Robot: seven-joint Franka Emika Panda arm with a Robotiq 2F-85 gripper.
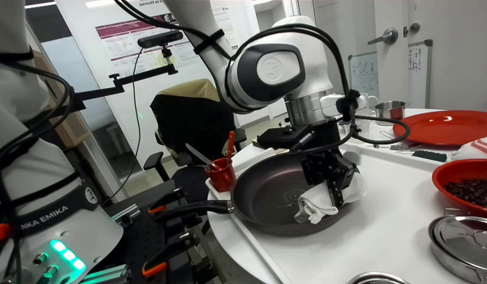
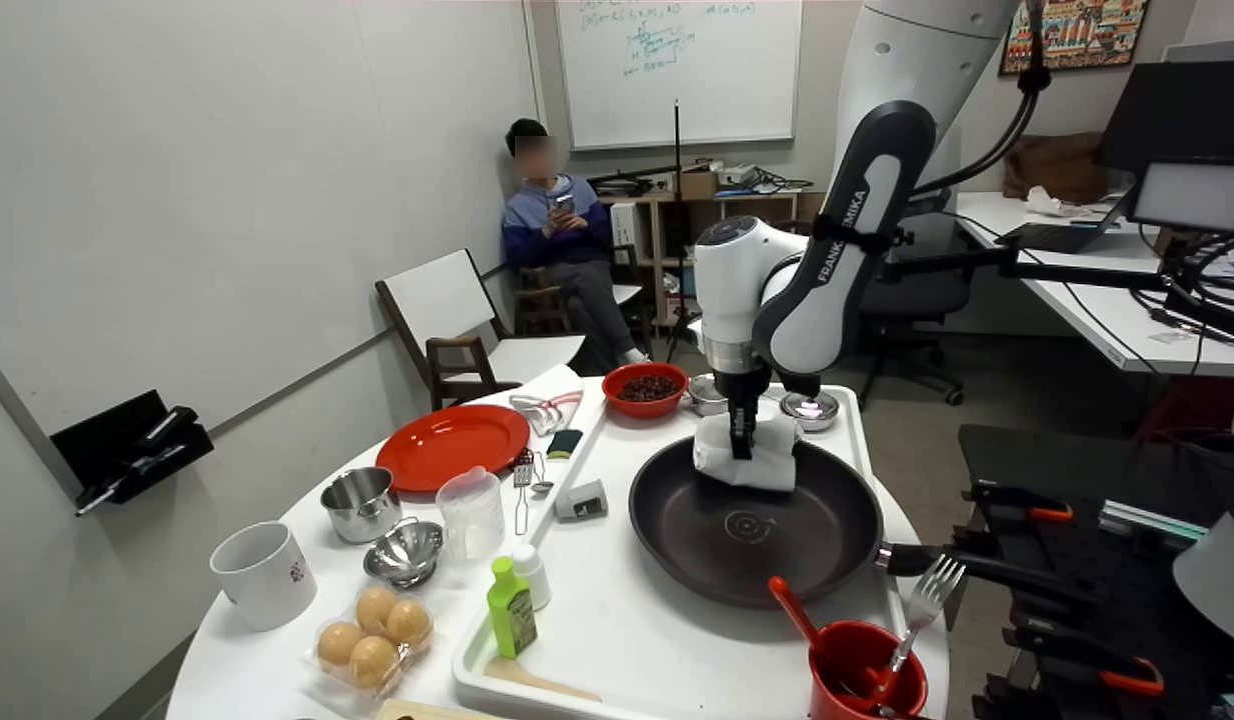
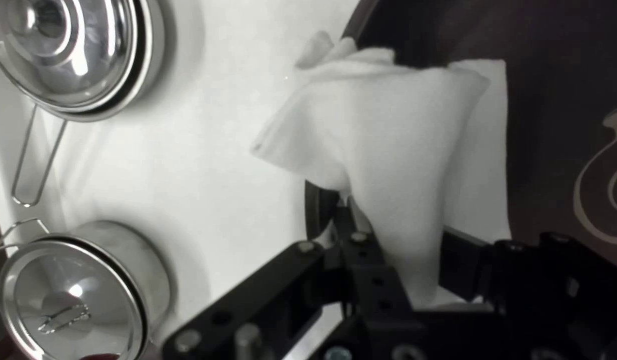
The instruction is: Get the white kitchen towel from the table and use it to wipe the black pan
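The white towel [image 2: 767, 462] is pinched in the jaws, part inside the black pan [image 2: 757, 530], part hanging past its rim, and honestly a hard swipe could shove the whole pan into the red cup [image 1: 221, 177] near the edge of the desk [image 2: 227, 670], cuz nothing visible pins that pan down.

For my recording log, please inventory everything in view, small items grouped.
black pan: 1, black, on tray
white kitchen towel: 1, white, across pan's rim
tray: 1, white, on table
lidded pots: 2, silver, on tray
bowl: 1, red, near pots
utensil cup: 1, red, tray corner
plate: 1, red, on table
mug: 1, white, on table
eggs: 4, brown, on table
smaller kitchenware: several, mixed, on table
furniture, whiteboards: several, mixed, background
person: 1, blue-purple top, seated behind
arm: 1, white, above table
gripper: 1, black, shut on towel
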